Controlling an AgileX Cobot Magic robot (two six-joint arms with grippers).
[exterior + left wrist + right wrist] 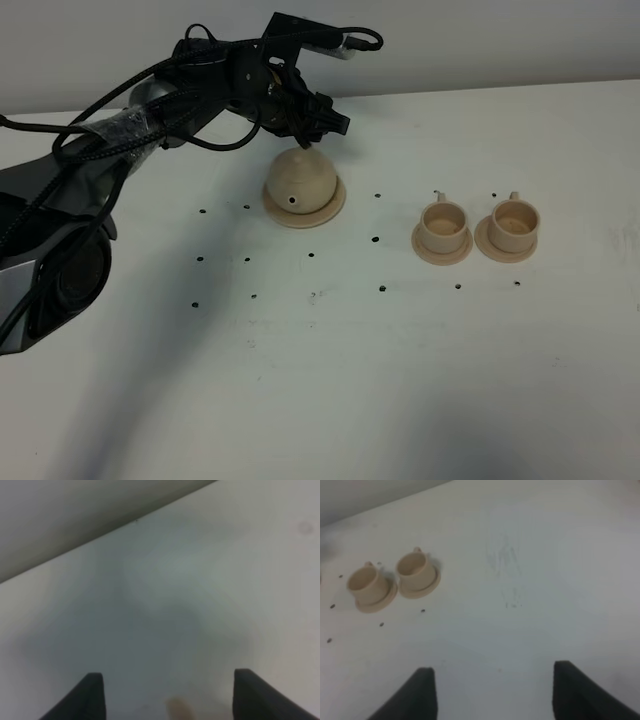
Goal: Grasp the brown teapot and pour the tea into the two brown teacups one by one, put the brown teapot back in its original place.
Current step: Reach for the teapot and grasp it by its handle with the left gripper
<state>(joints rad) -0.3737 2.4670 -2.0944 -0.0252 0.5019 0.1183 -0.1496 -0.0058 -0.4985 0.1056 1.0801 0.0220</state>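
The brown teapot stands on its wide tan saucer at the back of the table, left of centre, spout toward the front. My left gripper hovers just above and behind its lid, jaws open. In the left wrist view the left gripper holds nothing, and a blurred tan bit shows low between the fingertips. The two brown teacups sit side by side on small saucers to the right. The right wrist view shows the same teacups far from my open right gripper. No tea is visible.
The white table carries rows of small dark holes. The left arm and its cables stretch in from the left edge. The wall meets the table just behind the teapot.
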